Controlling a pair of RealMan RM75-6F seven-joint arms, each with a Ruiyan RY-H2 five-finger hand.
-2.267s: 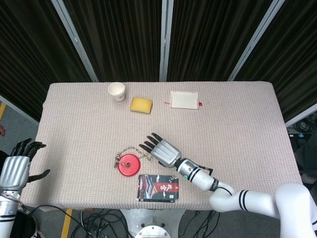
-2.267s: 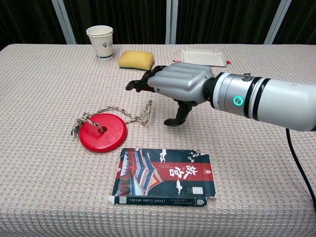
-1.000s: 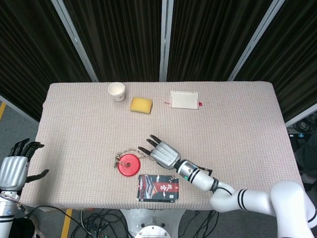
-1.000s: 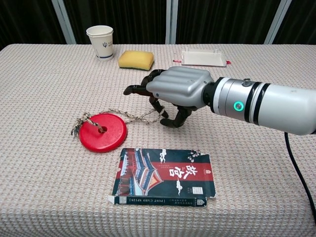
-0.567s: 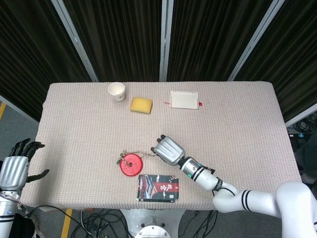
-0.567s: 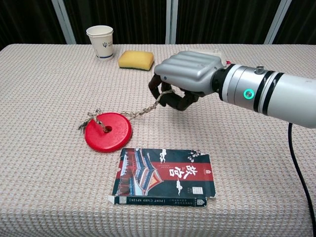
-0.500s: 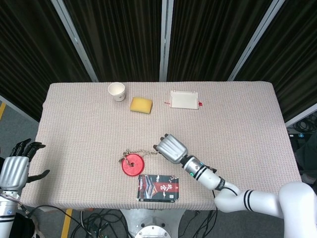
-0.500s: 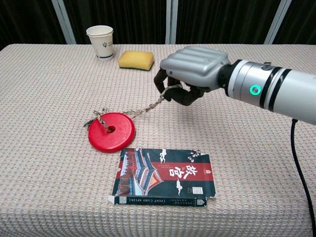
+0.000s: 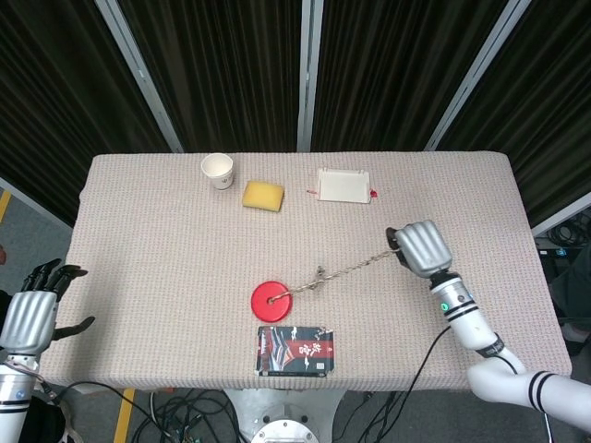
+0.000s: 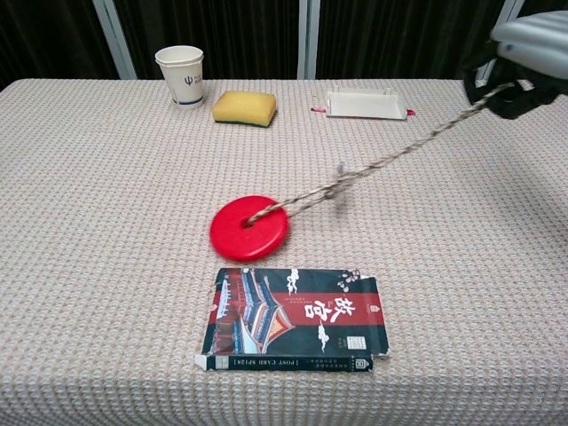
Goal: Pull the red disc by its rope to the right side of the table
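Since the earlier frames my right hand has swung far out toward the right side of the table, and the red disc has slid after it, from left of the printed card box to just above the box's left part. The rope is now stretching taut in a straight line from the disc's centre up to my closed fingers, so I am gripping its free end and the pull is working. Judging by where things lie, I am only partway there: the disc is sitting near the middle of the table, so more travel to the right is needed.

The head view is showing my whole right hand, fist closed around the rope end, and also my left hand, hanging off the table's left edge with its fingers apart and holding nothing. The chest view is cutting my right hand off at the top corner, but it is showing the rope rising off the cloth toward it, blurred partway along, while the disc is lying flat just behind the box. At the far edge, the white tray, yellow sponge and paper cup are standing well apart from the rope
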